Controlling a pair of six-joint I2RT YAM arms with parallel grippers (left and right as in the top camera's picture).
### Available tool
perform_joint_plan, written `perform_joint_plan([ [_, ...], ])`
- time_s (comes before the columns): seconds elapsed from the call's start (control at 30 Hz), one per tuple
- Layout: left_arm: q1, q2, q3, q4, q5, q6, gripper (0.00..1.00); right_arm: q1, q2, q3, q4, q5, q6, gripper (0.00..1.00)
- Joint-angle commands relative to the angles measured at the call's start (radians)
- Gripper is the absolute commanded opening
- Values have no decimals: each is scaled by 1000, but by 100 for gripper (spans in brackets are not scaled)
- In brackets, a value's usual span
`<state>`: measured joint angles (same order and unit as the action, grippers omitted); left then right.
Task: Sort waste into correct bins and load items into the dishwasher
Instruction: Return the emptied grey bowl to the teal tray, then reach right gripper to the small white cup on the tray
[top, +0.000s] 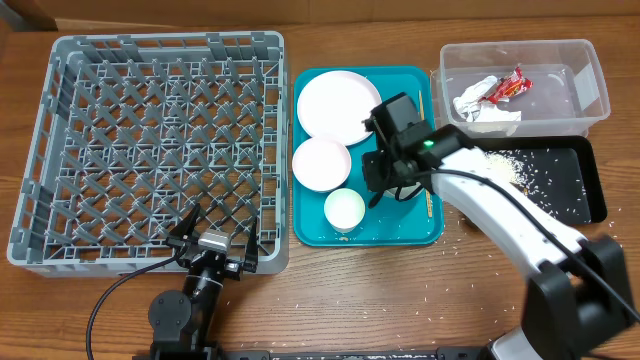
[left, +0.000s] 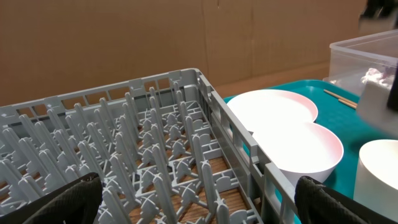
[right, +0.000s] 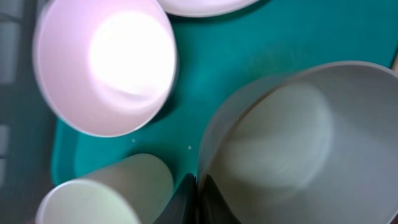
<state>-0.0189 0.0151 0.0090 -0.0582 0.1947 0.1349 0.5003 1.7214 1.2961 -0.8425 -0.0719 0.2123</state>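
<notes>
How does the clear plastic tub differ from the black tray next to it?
The clear plastic rectangular tub is deep and see-through; the black rectangular tray is shallow and opaque. The tub holds a crumpled white napkin and a red printed wrapper; the tray holds loose white rice. Both are rectangular.

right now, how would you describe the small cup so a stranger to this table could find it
Find the teal tray in the middle of the table, between the grey dish rack and the clear tub. Three round white pieces run down the side nearest the rack: plate, bowl, then the cup nearest the front edge. It is the smallest across of the three.
</notes>
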Motion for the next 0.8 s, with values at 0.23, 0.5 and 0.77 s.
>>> perform_joint_plan([
  [0.23,5,-10,-4,0,5,19,100,4,115,15,56,-10,-12,21],
  [0.5,5,-10,-4,0,5,19,100,-46,74,311,-248,-67,0,31],
  [0.77,5,-10,-4,0,5,19,100,-183,80,388,-371,71,55,38],
])
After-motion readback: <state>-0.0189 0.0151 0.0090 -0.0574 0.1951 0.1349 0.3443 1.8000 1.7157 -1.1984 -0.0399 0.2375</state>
